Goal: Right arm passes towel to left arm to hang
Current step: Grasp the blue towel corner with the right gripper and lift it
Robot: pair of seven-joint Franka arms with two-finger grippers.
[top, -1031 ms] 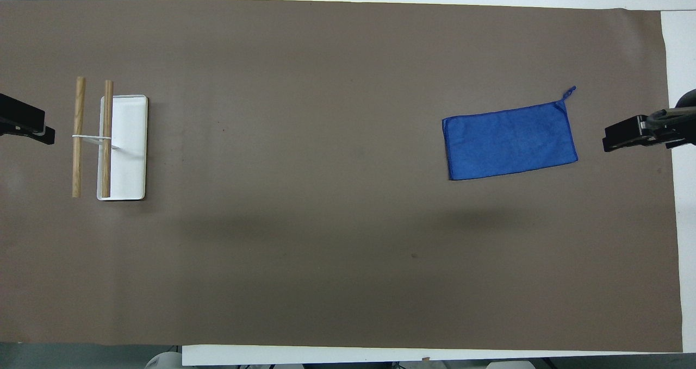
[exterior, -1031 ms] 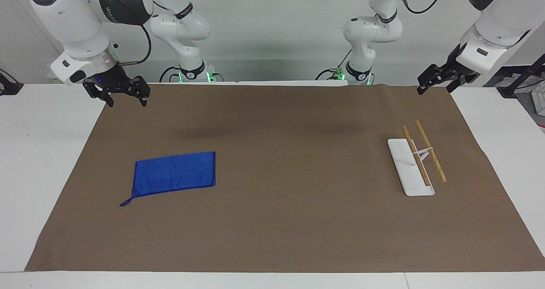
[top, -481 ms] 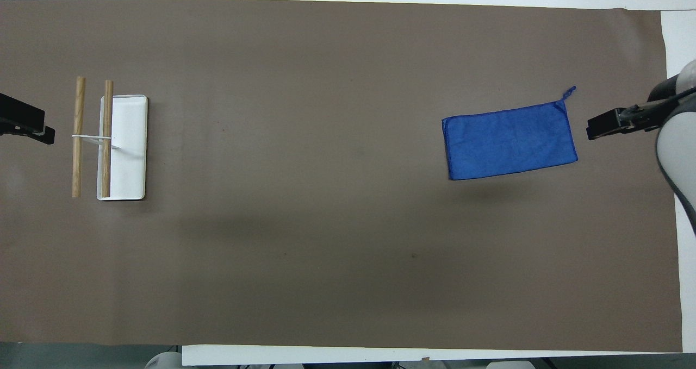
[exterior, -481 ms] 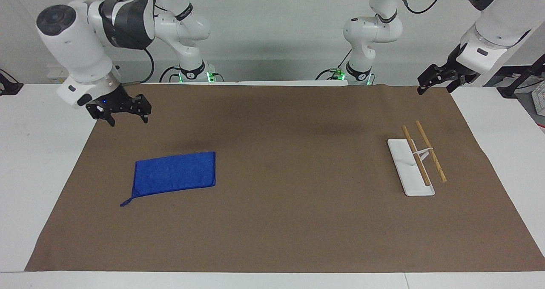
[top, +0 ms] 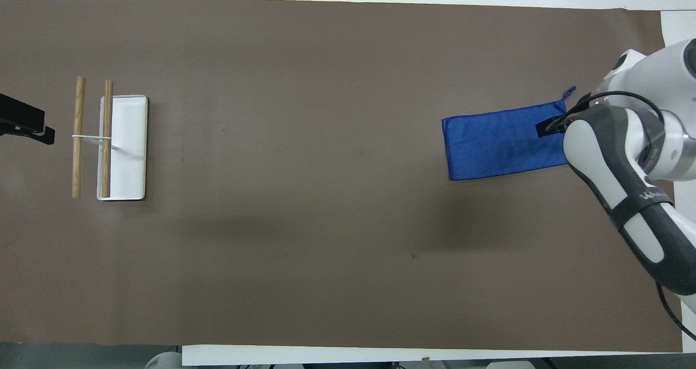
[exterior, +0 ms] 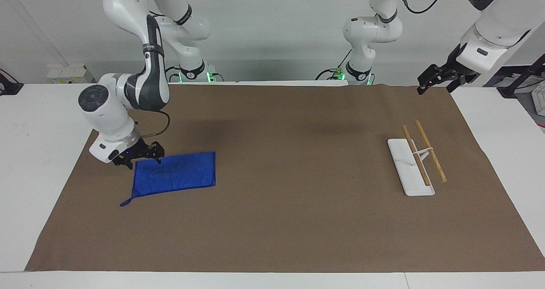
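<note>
Swinging down from the upper left of the facing view, the right arm (exterior: pixel 144 67) is now bringing its right gripper (exterior: pixel 138 156) low over the short edge of the towel (exterior: pixel 176 173), where a second ago it was hanging high near the upper corner of the brown mat (exterior: pixel 281 221). Its jaws are standing wide, holding nothing, and the tips are sitting at the towel's edge; whether they are already touching the cloth I cannot tell. The towel is lying flat on the mat in the left-centre of the facing view, its little corner loop (exterior: pixel 124 203) trailing toward the lower left. At the upper right, the left gripper (exterior: pixel 434 79) is waiting over the mat's corner, open and empty. The rack (exterior: pixel 411 167) is standing at the right of the facing view, well apart from the towel. As I judge it, the risk lies in the pinch: coming down on flat cloth, the fingers may be closing on too thin a fold or just pushing the towel along the mat, and a weak hold by one edge could be slipping out during the handover. Counting: one towel, one rack with two wooden bars (exterior: pixel 431 151), one mat on the bench (exterior: pixel 38 123), two arms, two grippers.
</note>
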